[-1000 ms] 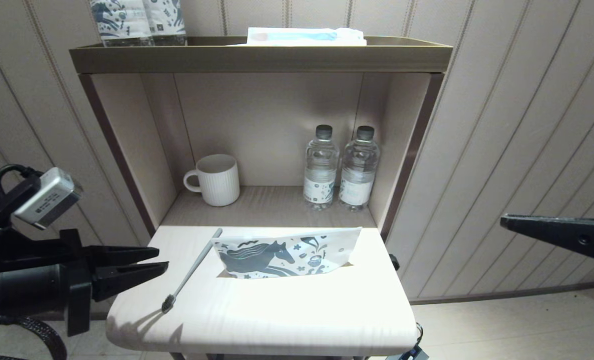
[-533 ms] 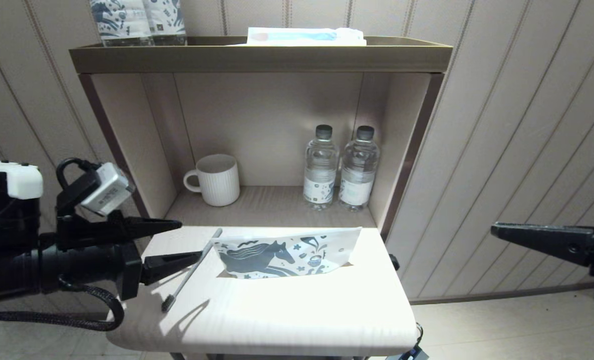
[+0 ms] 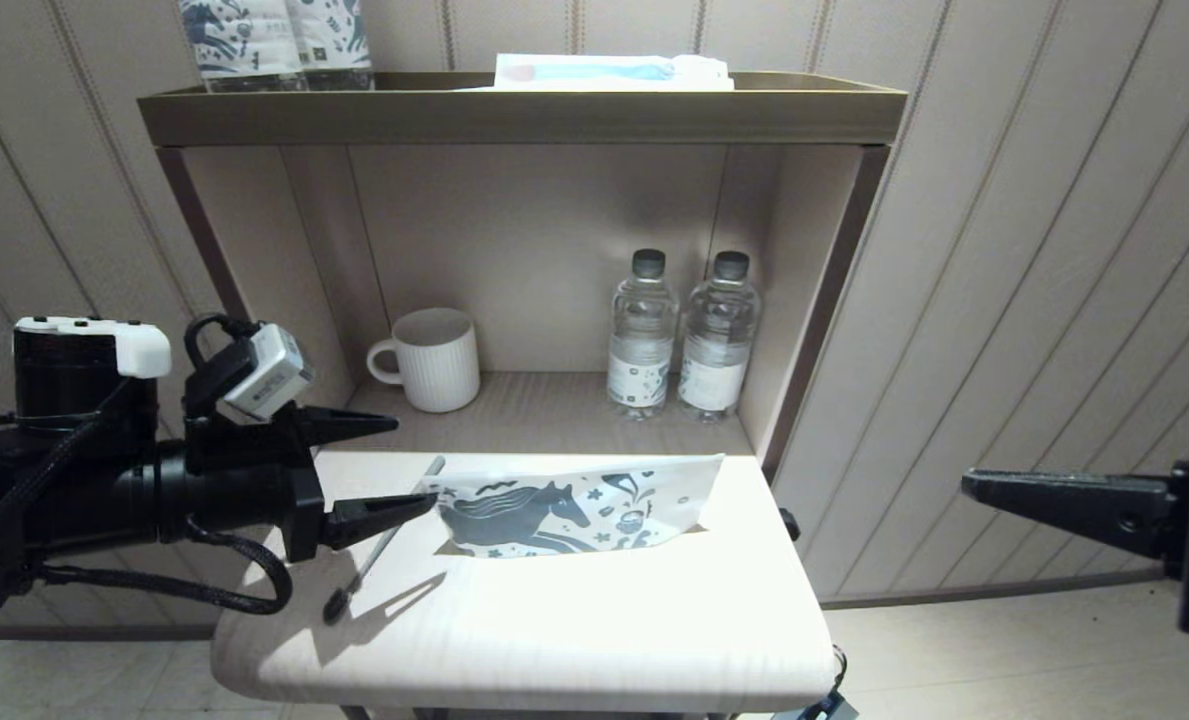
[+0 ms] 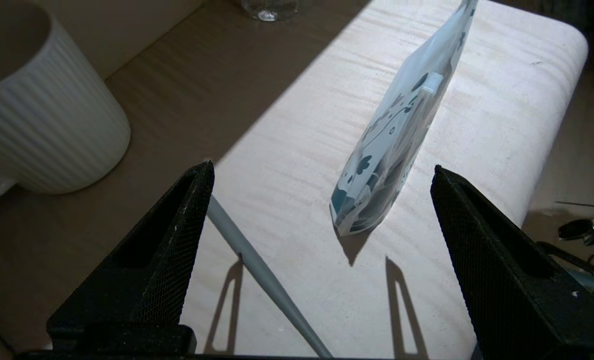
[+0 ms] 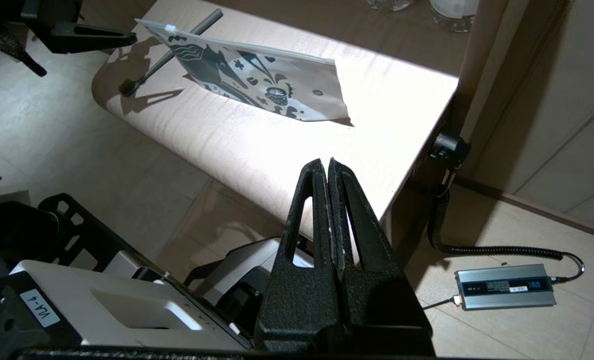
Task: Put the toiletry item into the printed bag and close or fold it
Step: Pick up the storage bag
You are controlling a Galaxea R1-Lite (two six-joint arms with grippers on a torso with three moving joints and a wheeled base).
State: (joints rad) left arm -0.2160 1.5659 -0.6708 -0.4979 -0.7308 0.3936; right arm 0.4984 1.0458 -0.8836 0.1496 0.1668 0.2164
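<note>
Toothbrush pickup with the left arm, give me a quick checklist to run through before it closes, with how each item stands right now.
1. Left gripper jaws open: ok.
2. Toothbrush lying free on the table, not gripped: ok.
3. Handle centred between the jaws: not ok; in the left wrist view it passes close by one jaw, far from the other.
4. Printed bag clear of the jaws' closing path: cannot tell; it stands on edge ahead between them.
5. Bag mouth open to take the brush: cannot tell.
6. Right gripper shut, off the table's right side: ok.
</note>
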